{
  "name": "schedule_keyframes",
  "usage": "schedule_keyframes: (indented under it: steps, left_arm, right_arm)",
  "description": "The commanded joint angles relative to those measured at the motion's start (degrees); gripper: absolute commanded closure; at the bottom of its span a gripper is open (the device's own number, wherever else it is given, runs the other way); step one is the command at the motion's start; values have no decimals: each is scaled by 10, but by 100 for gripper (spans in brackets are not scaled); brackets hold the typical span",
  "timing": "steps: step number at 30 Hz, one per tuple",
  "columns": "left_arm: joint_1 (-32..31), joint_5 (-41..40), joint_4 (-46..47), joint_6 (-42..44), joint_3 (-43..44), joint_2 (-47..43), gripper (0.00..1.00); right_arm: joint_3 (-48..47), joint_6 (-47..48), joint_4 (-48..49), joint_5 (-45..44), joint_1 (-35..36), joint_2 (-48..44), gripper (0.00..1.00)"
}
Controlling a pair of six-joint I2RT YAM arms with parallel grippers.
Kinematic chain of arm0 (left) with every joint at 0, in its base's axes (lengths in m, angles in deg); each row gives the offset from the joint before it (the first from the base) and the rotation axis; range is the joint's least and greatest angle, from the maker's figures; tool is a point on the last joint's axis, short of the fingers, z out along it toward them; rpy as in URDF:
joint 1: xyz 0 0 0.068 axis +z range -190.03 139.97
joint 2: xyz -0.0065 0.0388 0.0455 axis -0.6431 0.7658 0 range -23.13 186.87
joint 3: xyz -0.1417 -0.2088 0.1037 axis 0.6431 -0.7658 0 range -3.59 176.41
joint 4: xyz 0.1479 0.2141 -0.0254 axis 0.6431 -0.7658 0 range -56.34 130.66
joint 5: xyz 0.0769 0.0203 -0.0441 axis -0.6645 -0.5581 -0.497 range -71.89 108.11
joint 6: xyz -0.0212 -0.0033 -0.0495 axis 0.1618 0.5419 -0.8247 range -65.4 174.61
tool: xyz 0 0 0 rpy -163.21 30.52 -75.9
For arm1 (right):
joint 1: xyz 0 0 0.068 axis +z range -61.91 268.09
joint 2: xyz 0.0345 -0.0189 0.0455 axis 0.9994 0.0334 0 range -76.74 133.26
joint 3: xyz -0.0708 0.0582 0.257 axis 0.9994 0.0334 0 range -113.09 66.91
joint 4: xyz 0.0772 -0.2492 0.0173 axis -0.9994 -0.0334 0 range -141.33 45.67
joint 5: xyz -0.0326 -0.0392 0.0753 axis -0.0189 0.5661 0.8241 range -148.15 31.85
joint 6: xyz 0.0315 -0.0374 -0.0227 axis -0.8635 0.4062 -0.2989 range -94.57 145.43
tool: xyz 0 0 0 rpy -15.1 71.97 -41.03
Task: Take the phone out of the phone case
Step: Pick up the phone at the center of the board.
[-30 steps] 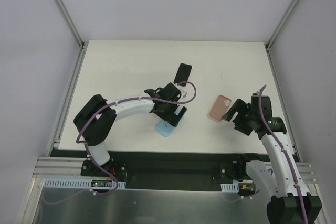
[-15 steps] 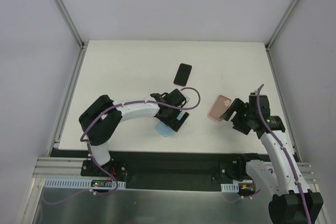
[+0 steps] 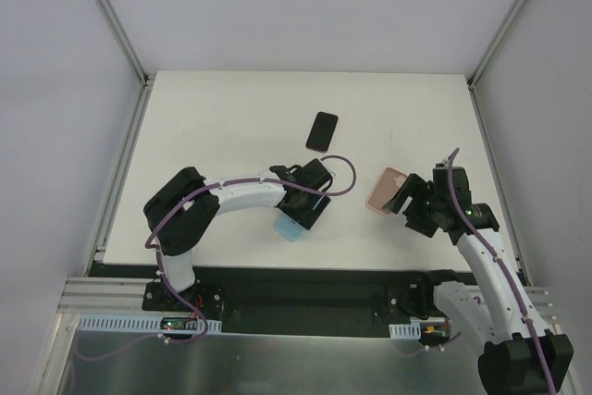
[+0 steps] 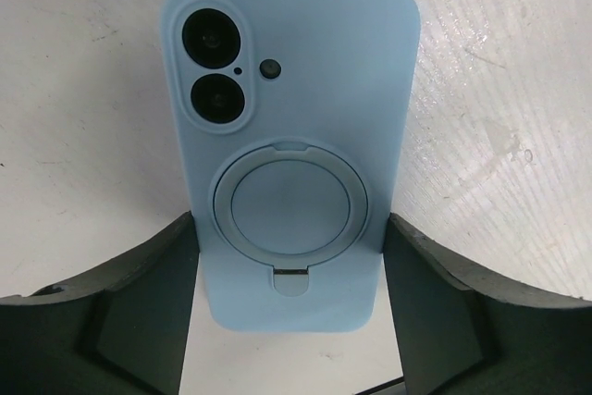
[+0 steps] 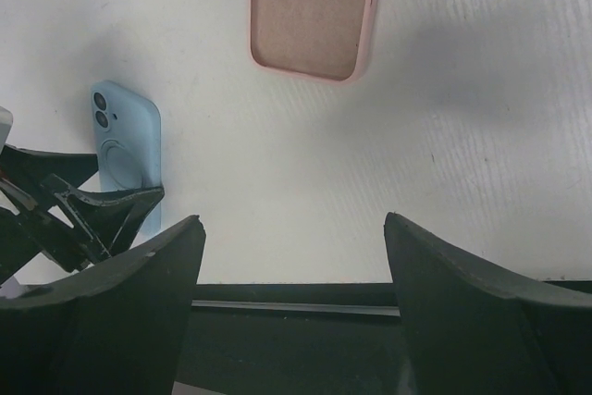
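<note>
A light blue phone case (image 4: 291, 136) with a phone in it lies back up on the white table (image 3: 222, 127), camera lenses and ring stand showing. My left gripper (image 4: 289, 228) straddles its lower end, both fingers (image 4: 157, 293) pressed against its long edges. In the top view the left gripper (image 3: 298, 210) covers most of the blue case (image 3: 289, 228). The blue case also shows in the right wrist view (image 5: 127, 150). My right gripper (image 5: 291, 219) is open and empty, hovering near the table's front edge, right of the blue case (image 3: 410, 203).
An empty pink phone case (image 3: 384, 190) lies open side up just left of the right gripper, and shows in the right wrist view (image 5: 310, 11). A bare black phone (image 3: 322, 130) lies farther back. The table's front edge (image 5: 296, 293) is close below the right gripper.
My left gripper has moved toward the front of the table, away from the black phone and down over the blue case. The right gripper has shifted slightly left toward the pink case.
</note>
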Motion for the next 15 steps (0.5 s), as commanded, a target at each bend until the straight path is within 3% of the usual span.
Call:
schedule_keyframes:
  steps: [1,7,15]
  left_arm:
    - [-4,35,-19,8,17,-35,72]
    - [-3,117,-5,-5,27,-82,85]
    - [0,177,14,-32,28,-110,86]
  right_arm:
    - [0,-21,17,-5,17,5,19]
    - [24,-89,106,28,90,34,19]
    - [31,-176,257,39,192,131,20]
